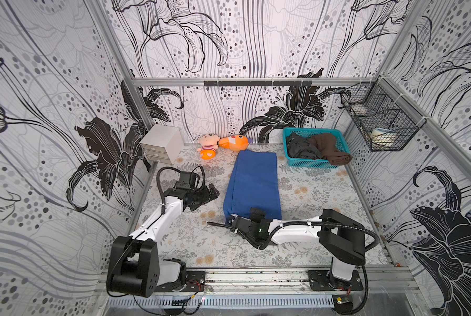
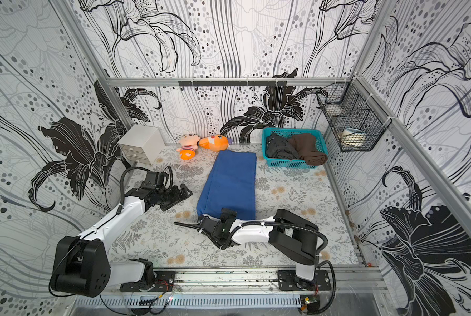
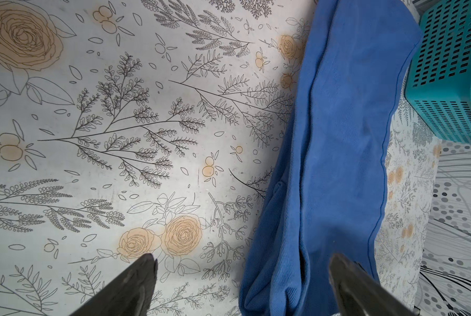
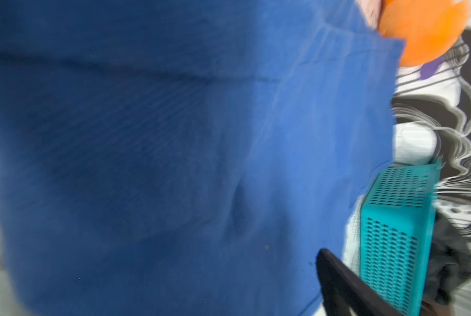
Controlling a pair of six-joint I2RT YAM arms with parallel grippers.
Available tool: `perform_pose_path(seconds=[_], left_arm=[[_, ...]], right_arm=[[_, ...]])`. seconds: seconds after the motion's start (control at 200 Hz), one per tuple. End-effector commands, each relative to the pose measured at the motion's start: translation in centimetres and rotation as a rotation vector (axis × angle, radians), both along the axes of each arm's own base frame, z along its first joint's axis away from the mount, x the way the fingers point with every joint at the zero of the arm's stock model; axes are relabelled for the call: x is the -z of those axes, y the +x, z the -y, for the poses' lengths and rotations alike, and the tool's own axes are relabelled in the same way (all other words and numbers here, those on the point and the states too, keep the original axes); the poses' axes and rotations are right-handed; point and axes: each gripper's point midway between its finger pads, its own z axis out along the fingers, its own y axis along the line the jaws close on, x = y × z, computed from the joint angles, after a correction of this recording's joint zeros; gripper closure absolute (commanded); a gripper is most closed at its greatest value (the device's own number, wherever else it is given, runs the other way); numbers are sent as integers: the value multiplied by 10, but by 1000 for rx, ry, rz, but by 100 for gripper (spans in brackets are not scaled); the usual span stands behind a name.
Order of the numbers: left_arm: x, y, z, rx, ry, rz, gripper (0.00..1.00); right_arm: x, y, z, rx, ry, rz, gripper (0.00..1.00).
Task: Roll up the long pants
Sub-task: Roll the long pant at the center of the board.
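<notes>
The long pants (image 1: 253, 183) (image 2: 229, 186) lie folded into a long royal-blue strip down the middle of the table. My right gripper (image 1: 234, 219) (image 2: 205, 219) is low at the strip's near end, pointing left. In the right wrist view, blurred blue fabric (image 4: 174, 153) fills the picture. Only one of the fingers (image 4: 338, 281) shows, far out to the side, and the cloth hides the other. My left gripper (image 1: 214, 191) (image 2: 186, 191) (image 3: 244, 258) hovers open beside the pants' left edge (image 3: 278, 246), holding nothing.
At the back right, a teal basket (image 1: 335, 164) (image 3: 448, 82) (image 4: 393, 232) holds a dark grey and a brown garment. Two plush toys (image 1: 223, 145) lie at the pants' far end. A small white drawer box (image 1: 162, 143) stands back left, and a wire basket (image 1: 379, 123) hangs on the right wall.
</notes>
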Motion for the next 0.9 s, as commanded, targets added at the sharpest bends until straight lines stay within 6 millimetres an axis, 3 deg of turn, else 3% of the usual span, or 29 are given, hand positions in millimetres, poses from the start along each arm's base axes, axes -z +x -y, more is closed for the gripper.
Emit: perform_pose_path(seconds=[0.0, 0.04, 0.06, 0.17, 0.33, 0.511, 0.726, 0.896], left_arm=[[-11, 5, 2, 15, -15, 61, 1], [-11, 4, 3, 17, -15, 61, 1], [-12, 4, 2, 15, -14, 64, 1], [-13, 4, 2, 16, -14, 67, 1], [-14, 5, 1, 11, -8, 74, 1], [-15, 6, 1, 11, -10, 80, 1], [-15, 7, 4, 21, -18, 84, 1], [-19, 6, 5, 25, -26, 95, 1]], right_arm=[[42, -7, 31, 38, -109, -181, 59], [44, -5, 32, 51, -106, -211, 83], [44, -4, 33, 59, -106, -219, 100], [45, -7, 33, 69, -123, -255, 100], [31, -39, 23, 67, -47, -438, 100], [-2, -99, 12, -8, 38, -631, 100], [-46, -180, 0, -119, 116, -1000, 100], [-92, -211, -15, -273, 240, -1157, 100]])
